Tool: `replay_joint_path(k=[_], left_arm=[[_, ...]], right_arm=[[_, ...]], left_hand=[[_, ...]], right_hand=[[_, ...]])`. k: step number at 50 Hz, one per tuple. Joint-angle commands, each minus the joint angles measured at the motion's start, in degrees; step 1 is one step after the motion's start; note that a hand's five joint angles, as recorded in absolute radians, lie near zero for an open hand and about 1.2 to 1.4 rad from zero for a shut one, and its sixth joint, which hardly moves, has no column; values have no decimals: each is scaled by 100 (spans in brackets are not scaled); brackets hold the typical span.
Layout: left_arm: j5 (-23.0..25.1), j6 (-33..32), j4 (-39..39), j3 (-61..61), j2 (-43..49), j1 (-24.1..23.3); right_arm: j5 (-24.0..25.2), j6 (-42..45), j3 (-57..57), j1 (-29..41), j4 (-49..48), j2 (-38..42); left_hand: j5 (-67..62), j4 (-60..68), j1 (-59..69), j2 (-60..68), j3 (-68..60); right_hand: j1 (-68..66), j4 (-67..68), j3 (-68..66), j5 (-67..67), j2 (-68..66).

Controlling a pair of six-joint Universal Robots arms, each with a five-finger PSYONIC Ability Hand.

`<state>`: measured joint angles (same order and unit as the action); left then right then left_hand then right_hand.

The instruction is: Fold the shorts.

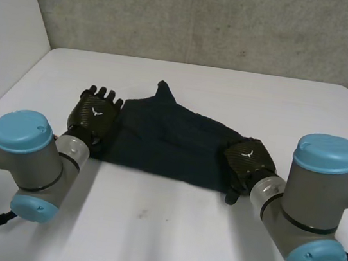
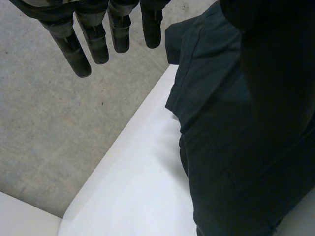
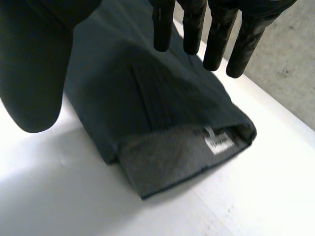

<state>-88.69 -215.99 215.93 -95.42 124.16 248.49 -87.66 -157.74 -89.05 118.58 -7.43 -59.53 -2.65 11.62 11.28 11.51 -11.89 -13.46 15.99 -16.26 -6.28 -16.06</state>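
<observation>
shorts (image 1: 166, 142) on white table (image 1: 166, 233), concrete wall (image 1: 209, 18) behind

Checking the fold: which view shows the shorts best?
Head view: the shorts show nearly whole, end to end. Left wrist view shows one edge; right wrist view shows the folded end with its label.

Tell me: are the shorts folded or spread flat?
Folded, apparently in half: the shorts lie as one narrow band, layers stacked at the open end by the label.
</observation>
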Motion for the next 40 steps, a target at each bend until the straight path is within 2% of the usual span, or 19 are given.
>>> replay_joint_path(k=[1, 3, 10, 13, 18, 25, 29, 32, 37, 38, 40], left_arm=[[10, 40, 1, -117, -94, -20], [1, 40, 1, -152, -129, -20], [-8, 75, 1, -249, -384, -20], [-17, 84, 1, -337, -568, -3], [-17, 84, 1, -469, -841, 138], [-34, 92, 1, -513, -973, 173], [-43, 92, 1, -513, -990, 121], [-52, 92, -7, -521, -999, 86], [-87, 92, 1, -539, -1096, -20], [-87, 92, 10, -530, -1131, -46], [-96, 84, 1, -495, -1157, -81]], right_arm=[[-444, 481, 177, -19, -127, 390], [-532, 551, 177, -71, -223, 390], [-541, 858, 37, -264, -136, 188], [-550, 1332, -130, -528, -39, -242], [-568, 2709, -262, -1160, 259, -892], [-585, 4048, 194, -1285, 348, -929], [-454, 4585, 695, -802, 330, -867], [-121, 4831, 1204, -152, 304, -499], [705, 4990, 1706, 780, 392, 117], [994, 5007, 1689, 1007, 426, 213], [1224, 4999, 1628, 1167, 479, 293]], left_hand=[[-59, 162, 196, 173, -135], [-59, 162, 196, 173, -135], [-42, 145, 179, 157, -118], [-26, 128, 163, 140, -101], [8, 95, 129, 106, -68], [25, 78, 112, 89, -51], [42, 61, 95, 72, -34], [42, 61, 95, 72, -34], [75, 27, 62, 39, 0], [92, 11, 45, 22, 16], [109, -6, 28, 5, 33]], right_hand=[[-4445, 4192, -4166, -4164, -4185], [-6641, 6388, -6362, -6360, -6381], [-6654, 6401, -6374, -6372, -6394], [-6654, 6401, -6374, -6372, -6394], [-6654, 6401, -6374, -6372, -6394], [-6654, 6401, -6374, -6372, -6394], [-6654, 6401, -6374, -6372, -6394], [-6654, 6401, -6374, -6372, -6394], [-6654, 6401, -6374, -6372, -6394], [-6654, 6401, -6374, -6372, -6394], [-6654, 6401, -6374, -6372, -6394]])
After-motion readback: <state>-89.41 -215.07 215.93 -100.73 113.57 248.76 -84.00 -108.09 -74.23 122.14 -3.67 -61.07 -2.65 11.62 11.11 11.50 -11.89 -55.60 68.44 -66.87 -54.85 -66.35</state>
